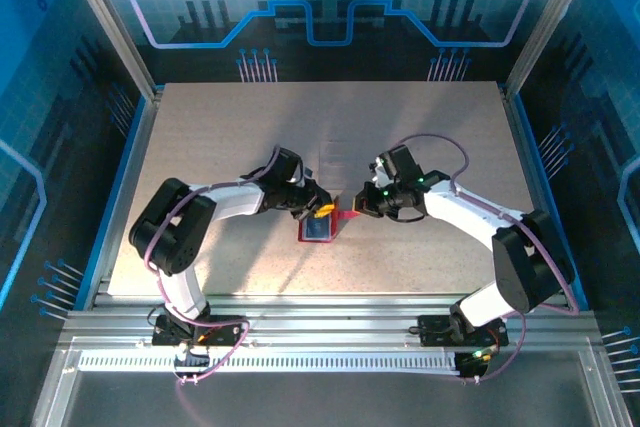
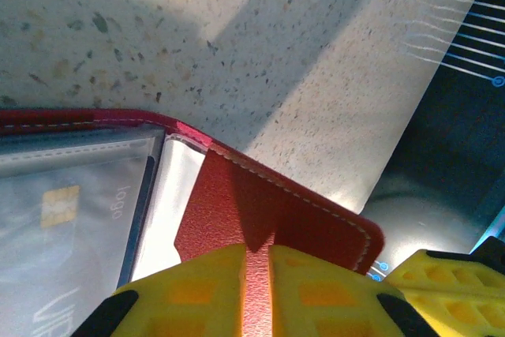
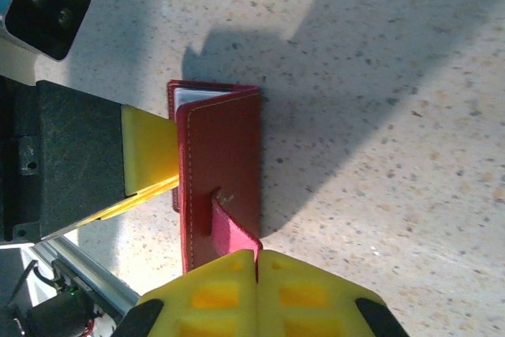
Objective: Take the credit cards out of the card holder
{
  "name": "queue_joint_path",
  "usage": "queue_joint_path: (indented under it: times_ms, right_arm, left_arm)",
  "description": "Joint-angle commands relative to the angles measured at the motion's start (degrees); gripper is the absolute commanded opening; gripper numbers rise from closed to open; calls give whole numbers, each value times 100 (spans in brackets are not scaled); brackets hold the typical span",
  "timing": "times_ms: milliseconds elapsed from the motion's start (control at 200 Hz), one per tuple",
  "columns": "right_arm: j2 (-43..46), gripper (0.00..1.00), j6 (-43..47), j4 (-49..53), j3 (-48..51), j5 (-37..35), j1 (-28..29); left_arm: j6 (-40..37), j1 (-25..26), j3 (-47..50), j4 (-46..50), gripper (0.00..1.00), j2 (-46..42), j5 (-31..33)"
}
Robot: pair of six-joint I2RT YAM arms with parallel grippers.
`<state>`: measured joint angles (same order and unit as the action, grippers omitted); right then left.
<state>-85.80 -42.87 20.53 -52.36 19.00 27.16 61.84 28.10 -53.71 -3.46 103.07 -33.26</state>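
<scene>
The holder (image 3: pixel 227 147) lies half-open on the desk (image 3: pixel 379 116), between both sets of jaws. A card (image 2: pixel 67 234) sits in its clear pocket beside the left jaws, which stand slightly apart against the red flap (image 2: pixel 260 211). The right jaws pinch the strap (image 3: pixel 230 230).

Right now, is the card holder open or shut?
Open: the card holder has its cover lifted, and a chip card shows in the exposed pocket.
</scene>
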Motion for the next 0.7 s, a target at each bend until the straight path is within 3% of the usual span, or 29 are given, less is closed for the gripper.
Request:
queue_joint_path:
  times_ms: [0, 200, 695]
  right_arm:
    - [174, 0, 207, 212, 150, -53, -165]
    - [148, 0, 328, 206, 356, -109, -325]
    - [205, 30, 491, 617, -1, -65, -431]
  left_arm:
    - [239, 144, -199, -114, 16, 164, -53]
    - [290, 273, -318, -211, 16, 375, -52]
    - [746, 284, 109, -1076, 16, 676, -155]
